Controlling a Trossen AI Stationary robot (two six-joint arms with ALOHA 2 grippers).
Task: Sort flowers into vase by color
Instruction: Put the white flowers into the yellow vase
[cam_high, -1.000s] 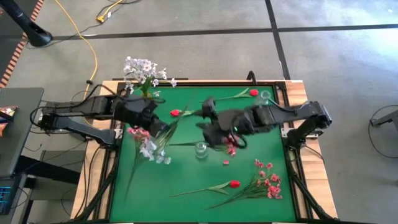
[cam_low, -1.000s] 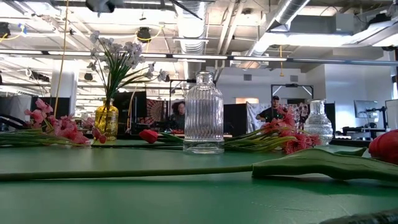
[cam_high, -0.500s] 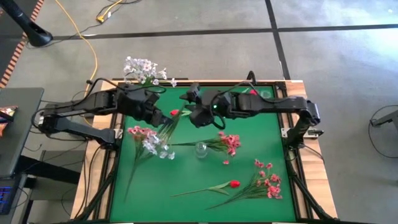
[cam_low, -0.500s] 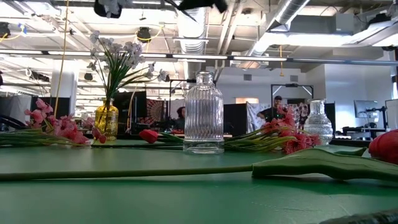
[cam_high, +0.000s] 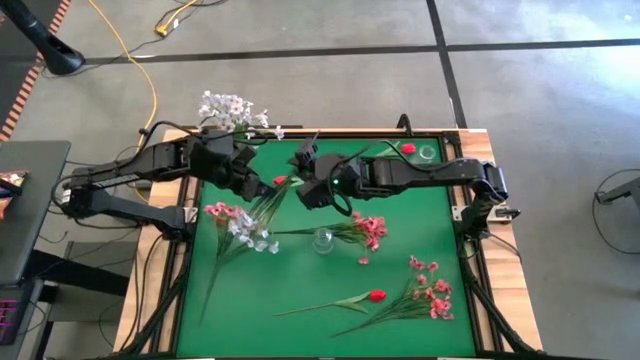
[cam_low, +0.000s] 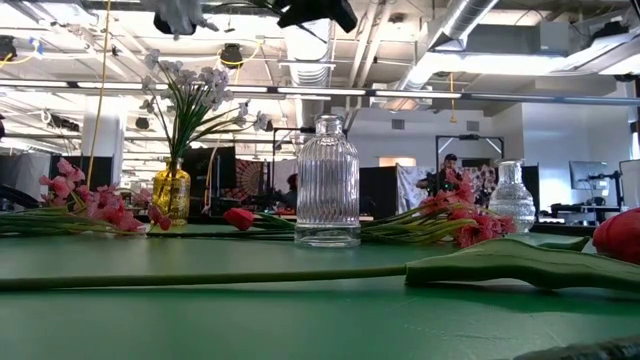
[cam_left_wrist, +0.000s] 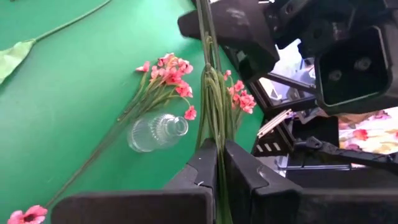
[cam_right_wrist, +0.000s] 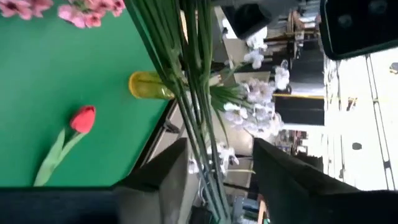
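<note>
A: What's nearest in the low view?
B: A red bud (cam_low: 617, 236), then the clear bottle (cam_low: 328, 182); yellow vase (cam_low: 171, 193) behind.
A: The grippers?
B: Left gripper (cam_left_wrist: 218, 163) clamps the stems (cam_left_wrist: 210, 93); right gripper (cam_right_wrist: 217, 171) stands apart around them, above the mat (cam_high: 395, 240).

left end effector (cam_left_wrist: 216, 163) clamped, right end effector (cam_right_wrist: 214, 162) seemingly open
</note>
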